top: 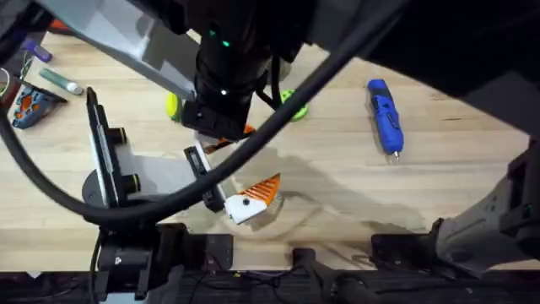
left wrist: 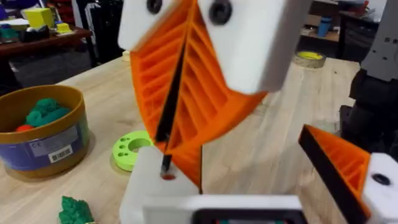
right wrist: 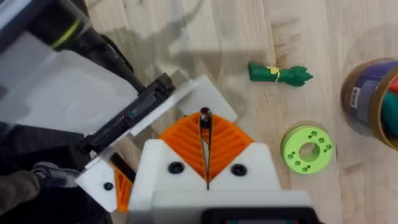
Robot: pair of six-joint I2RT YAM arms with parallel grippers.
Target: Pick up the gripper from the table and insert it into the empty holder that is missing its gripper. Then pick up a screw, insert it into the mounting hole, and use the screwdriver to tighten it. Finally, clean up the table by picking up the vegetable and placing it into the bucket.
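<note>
The right arm rises from its base at the lower right and crosses the middle close under the overhead camera, large and dark, its wrist turned straight down over the table [top: 439,186]. The right gripper [right wrist: 205,124] has its two orange ribbed pads pressed together on a thin dark screw [right wrist: 204,114], which hangs tip down.

From the left wrist camera, that screw's lower end meets the top of the holder [left wrist: 155,193], a white block just beneath the pinched pads.

The left arm stands folded at the lower left, and the left gripper [top: 245,198] lies low near the front middle of the table, directly under the right wrist. Its fingers are spread well apart and grip nothing. The holder is on one side, and on the other is a white finger carrying an orange wedge [left wrist: 339,165] with a black face.

The screwdriver [top: 385,114] lies alone on the far right of the table, well apart from both grippers. The bucket [left wrist: 37,134] stands beyond the left gripper with green and red pieces inside. A green disc [left wrist: 127,149] lies just beside it, and the vegetable [right wrist: 278,73] lies on the wood near the disc.
</note>
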